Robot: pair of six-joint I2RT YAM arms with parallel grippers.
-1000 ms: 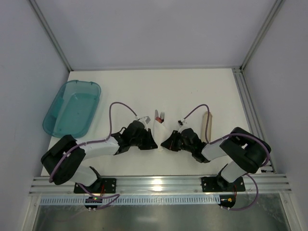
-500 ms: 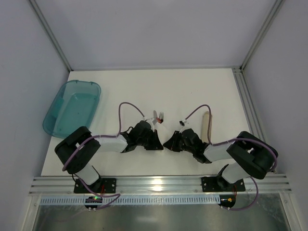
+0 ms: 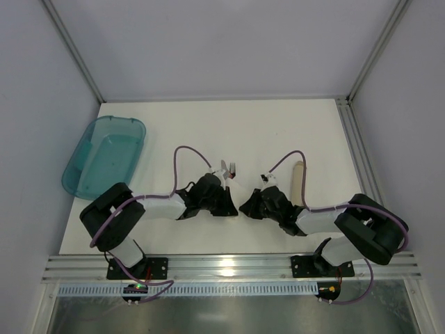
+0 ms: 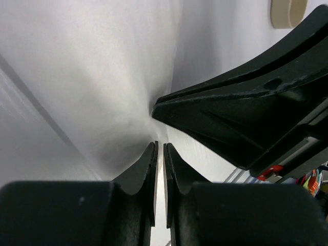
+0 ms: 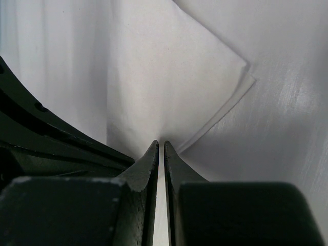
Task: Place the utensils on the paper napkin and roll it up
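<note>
left pincer [image 4: 159,148] is pinching the napkin [image 5: 169,77]: fingers are sitting together with only a hairline slit, and the white sheet is running up into the tips. right pincer [image 5: 160,146] is doing the same from the other side, clamped on the napkin, with creases fanning out from its tips. both pincers are sitting low on the table [image 3: 278,132], tips facing each other near the middle and almost touching. in the left wrist view the right pincer's black body is filling the right half. napkin is lying between and under the two pincers, so the overhead view is showing almost none of it. in the right wrist view one layered corner is pointing off to the right, flat on the table. fork [image 3: 233,168] and knife [image 3: 224,167] are poking out side by side on the far side of the left pincer, fork on the right, tines pointing far. can't tell how much of the handles is sitting on the napkin, pincers are covering that. tan tube [image 3: 300,182] is lying just right of the right pincer, running near to far. teal tub [image 3: 104,154] is sitting well off at the table's left edge.
</note>
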